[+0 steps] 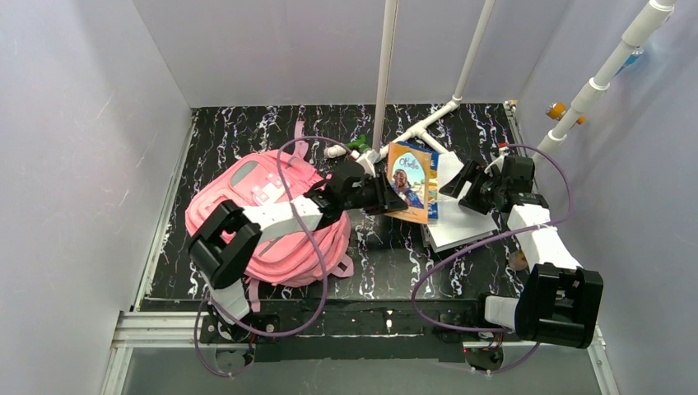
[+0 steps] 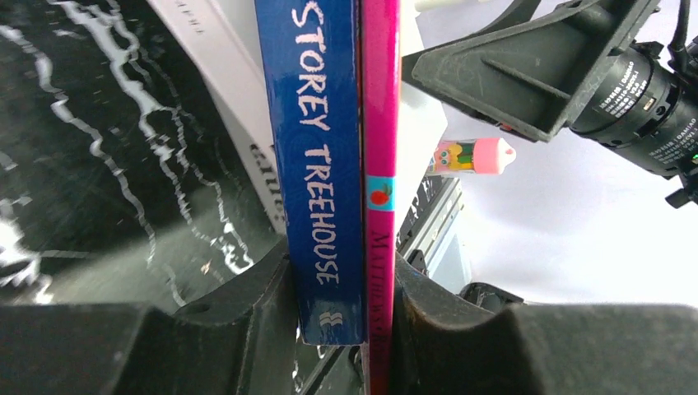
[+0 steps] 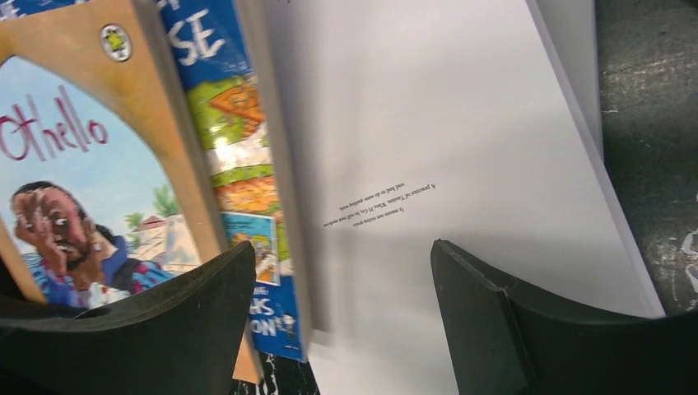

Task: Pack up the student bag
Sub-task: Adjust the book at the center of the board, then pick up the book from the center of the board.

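The pink student bag (image 1: 263, 222) lies at the left of the black marbled table, under my left arm. My left gripper (image 1: 387, 195) is shut on two books held together and tilted up: a thin Othello book (image 1: 409, 179) and a blue Treehouse book (image 1: 433, 185). In the left wrist view the blue spine (image 2: 325, 164) and a pink spine (image 2: 379, 123) sit clamped between the gripper's (image 2: 342, 321) fingers. My right gripper (image 1: 457, 181) is open and empty, hovering over a white book (image 1: 461, 222). In the right wrist view that gripper (image 3: 342, 304) is open over the white cover (image 3: 461, 148), beside the Othello book (image 3: 74, 164).
White pipes (image 1: 428, 123) lie and stand at the back centre, with a green item (image 1: 359, 142) near them. A pink-capped small object (image 2: 473, 156) lies past the books. A small brown object (image 1: 517, 261) sits by the right arm. Walls enclose the table on three sides.
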{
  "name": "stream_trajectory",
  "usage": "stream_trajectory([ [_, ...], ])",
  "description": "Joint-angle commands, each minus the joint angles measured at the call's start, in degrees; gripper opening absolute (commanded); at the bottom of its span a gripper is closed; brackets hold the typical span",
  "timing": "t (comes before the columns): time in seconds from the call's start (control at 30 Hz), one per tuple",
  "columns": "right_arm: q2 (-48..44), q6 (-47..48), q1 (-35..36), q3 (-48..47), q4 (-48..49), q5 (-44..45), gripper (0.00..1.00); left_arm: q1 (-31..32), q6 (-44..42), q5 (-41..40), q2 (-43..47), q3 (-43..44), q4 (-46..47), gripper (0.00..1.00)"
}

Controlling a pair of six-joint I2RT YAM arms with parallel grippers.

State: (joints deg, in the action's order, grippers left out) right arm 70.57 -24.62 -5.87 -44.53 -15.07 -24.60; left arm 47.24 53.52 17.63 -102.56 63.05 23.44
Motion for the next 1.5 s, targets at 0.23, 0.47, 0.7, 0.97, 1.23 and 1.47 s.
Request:
stream_trajectory([
  [0.23,0.92,4.27,-0.46,-2.80,-6.67,7.02,0.87,-4.46,-3.66,-12.13,24.84,-11.60,-19.31,0.00],
  [0.47,-1.54,5.20,-0.46,-5.90,-9.87,6.82,0.88,-4.27,8.74,-4.96,3.79,-3.99,-8.44,0.00],
  [0.7,-0.92,6.24,-0.33,-6.09,-10.35,6.35,0.89,-4.19,7.54,-12.68,9.64,-5.81,-21.03,0.90],
  [0.97,-0.87,5.85,-0.37,-5.84,-9.48,5.98,0.89,-3.92,4.67,-21.77,14.70,-2.08,-32.00,0.96],
  [1.23,-0.57,5.84,-0.36,-5.74,-9.42,5.71,0.89,0.67,8.50,-9.12,1.06,7.38,-10.98,0.93],
  [1.47,-0.09,5.46,-0.37,-6.01,-9.15,6.01,0.89,4.60,12.77,-27.04,-7.35,8.23,-5.26,0.86],
])
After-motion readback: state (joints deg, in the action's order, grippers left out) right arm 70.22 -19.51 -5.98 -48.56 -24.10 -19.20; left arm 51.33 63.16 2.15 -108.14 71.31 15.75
